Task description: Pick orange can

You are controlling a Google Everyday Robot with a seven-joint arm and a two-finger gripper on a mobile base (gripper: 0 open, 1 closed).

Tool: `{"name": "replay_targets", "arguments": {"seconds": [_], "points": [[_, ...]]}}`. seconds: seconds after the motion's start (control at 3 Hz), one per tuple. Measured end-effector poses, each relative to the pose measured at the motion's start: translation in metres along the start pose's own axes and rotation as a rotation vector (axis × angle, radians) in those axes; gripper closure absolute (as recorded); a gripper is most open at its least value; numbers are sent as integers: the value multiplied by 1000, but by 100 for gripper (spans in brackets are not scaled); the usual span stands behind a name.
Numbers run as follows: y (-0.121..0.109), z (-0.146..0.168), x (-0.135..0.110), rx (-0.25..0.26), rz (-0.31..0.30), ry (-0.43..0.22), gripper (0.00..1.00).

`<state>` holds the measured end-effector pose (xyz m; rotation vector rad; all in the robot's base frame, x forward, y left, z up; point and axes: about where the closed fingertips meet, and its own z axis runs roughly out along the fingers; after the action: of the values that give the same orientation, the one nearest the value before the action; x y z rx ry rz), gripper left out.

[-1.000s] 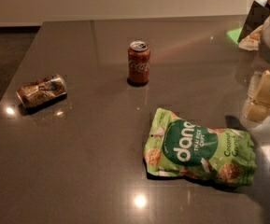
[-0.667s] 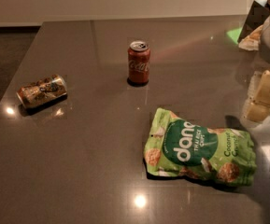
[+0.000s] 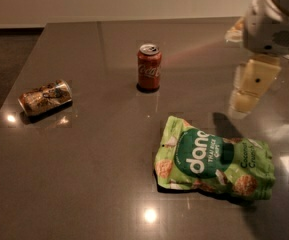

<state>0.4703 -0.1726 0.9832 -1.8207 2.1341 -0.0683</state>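
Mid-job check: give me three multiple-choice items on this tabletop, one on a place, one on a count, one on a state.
1. Where is the tool?
A) far right over the table, well away from the orange can
B) directly over the orange can
C) at the far left edge
2. How many cans are on the table?
A) one
B) two
C) three
3. How is the orange can posed?
A) upright
B) on its side
C) held in the tool
Key: 1 A, tool at right, orange can at left; 2 B, orange can plus red cola can; 3 B, its long side rests on the table.
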Motion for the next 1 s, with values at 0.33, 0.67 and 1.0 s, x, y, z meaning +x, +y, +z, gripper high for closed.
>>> {"name": "replay_targets", "arguments": {"seconds": [0.33, 0.67, 1.0], "points": [[-17, 10, -42, -14, -79, -30, 0], [-34, 18, -82, -21, -154, -58, 0], [-47, 26, -118, -29, -228, -77, 0]]}}
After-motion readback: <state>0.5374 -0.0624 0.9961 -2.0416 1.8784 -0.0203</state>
